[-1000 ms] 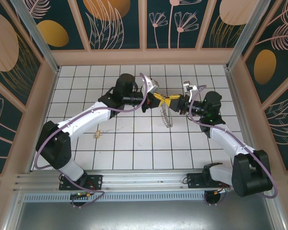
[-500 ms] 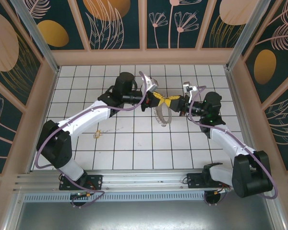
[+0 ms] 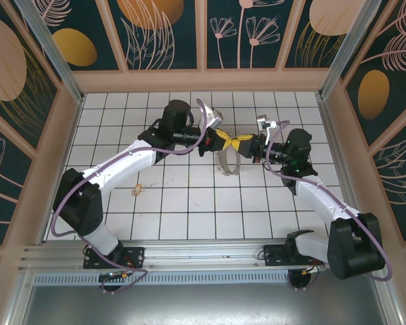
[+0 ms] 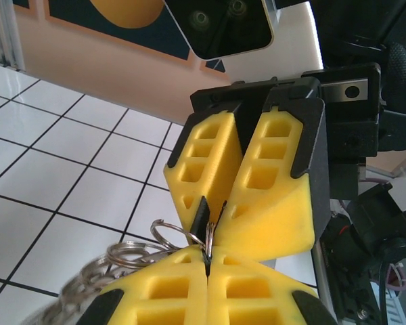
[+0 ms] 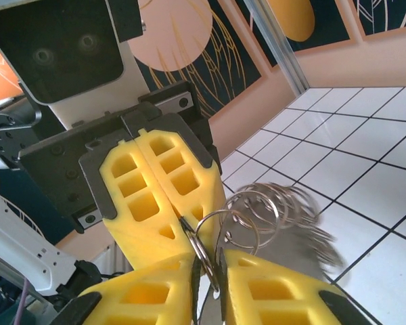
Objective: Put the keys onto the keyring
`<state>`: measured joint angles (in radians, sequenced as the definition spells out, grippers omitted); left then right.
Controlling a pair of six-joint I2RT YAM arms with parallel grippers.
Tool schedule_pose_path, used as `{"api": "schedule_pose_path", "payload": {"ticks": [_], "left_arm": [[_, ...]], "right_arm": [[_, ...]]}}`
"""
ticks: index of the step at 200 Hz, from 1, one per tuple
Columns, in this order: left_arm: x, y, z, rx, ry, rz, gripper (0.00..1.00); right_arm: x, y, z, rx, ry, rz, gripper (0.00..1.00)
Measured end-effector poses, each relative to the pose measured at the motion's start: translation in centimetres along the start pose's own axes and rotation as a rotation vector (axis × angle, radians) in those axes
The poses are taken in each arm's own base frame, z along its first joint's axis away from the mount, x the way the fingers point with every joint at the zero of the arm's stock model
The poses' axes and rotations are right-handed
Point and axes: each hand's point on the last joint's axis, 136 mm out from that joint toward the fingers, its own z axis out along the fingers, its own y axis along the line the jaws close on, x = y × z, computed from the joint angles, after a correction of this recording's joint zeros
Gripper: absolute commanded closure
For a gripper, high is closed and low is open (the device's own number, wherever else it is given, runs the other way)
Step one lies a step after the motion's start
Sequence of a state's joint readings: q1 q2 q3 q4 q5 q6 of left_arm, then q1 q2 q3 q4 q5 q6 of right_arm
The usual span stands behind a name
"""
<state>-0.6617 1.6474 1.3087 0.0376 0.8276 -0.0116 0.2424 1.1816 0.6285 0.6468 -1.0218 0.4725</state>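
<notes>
Left wrist: keyring [image 4: 122, 261] blurred, cropped

I have both arms reaching in from their bases at the near edge, each bent at the elbow and angled inward, so the two wrists face each other above the middle of the bench [image 3: 189, 217]. The left end effector [image 3: 221, 141] and the right end effector [image 3: 242, 143] meet tip to tip, held up in the air. On the left wrist camera my yellow fingers [image 4: 257, 291] are pressed together, and on the right wrist camera they are closed to a sliver, only the left pair pinching the keyring [image 5: 271, 217].
</notes>
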Motion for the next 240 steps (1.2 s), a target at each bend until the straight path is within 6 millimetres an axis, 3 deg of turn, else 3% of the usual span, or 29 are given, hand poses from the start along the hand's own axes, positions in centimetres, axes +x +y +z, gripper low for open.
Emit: {"api": "schedule_pose_path", "payload": {"ticks": [16,30,60,76,101,134,159,183,201,240], "left_arm": [[-0.1,0.1,0.0,-0.001,0.0,-0.001,1.0],[0.0,0.3,-0.1,-0.003,0.003,-0.007,1.0],[0.0,0.4,-0.2,-0.005,0.006,-0.013,1.0],[0.0,0.6,-0.2,-0.014,0.006,-0.019,0.78],[-0.3,1.1,-0.1,-0.067,-0.011,-0.042,0.53],[-1.3,2.5,-2.6,-0.255,-0.105,-0.06,0.35],[-3.8,2.5,-5.2,-0.336,-0.204,-0.05,0.34],[-5.8,1.5,-6.2,-0.327,-0.27,-0.029,0.38],[-5.9,1.0,-6.1,-0.296,-0.283,-0.03,0.44],[-4.4,0.1,-5.4,-0.213,-0.275,-0.074,0.54]], "right_arm": [[-0.1,-0.1,0.1,0.0,0.001,0.0,0.87],[-0.2,-0.1,0.1,0.0,0.001,-0.006,1.0],[-0.2,-0.3,0.2,0.004,0.004,0.002,1.0],[-0.2,-0.4,0.2,0.01,0.004,-0.001,1.0],[-0.5,-0.8,0.3,0.04,-0.013,-0.006,1.0],[-0.6,-0.2,0.7,0.022,-0.009,-0.016,1.0],[-1.0,0.0,0.7,0.019,-0.014,-0.024,1.0],[-1.0,-0.1,0.7,0.022,-0.016,-0.025,1.0],[-1.1,0.0,0.6,0.025,-0.02,-0.026,1.0],[-1.9,0.3,0.4,0.045,-0.051,-0.036,1.0]]}}
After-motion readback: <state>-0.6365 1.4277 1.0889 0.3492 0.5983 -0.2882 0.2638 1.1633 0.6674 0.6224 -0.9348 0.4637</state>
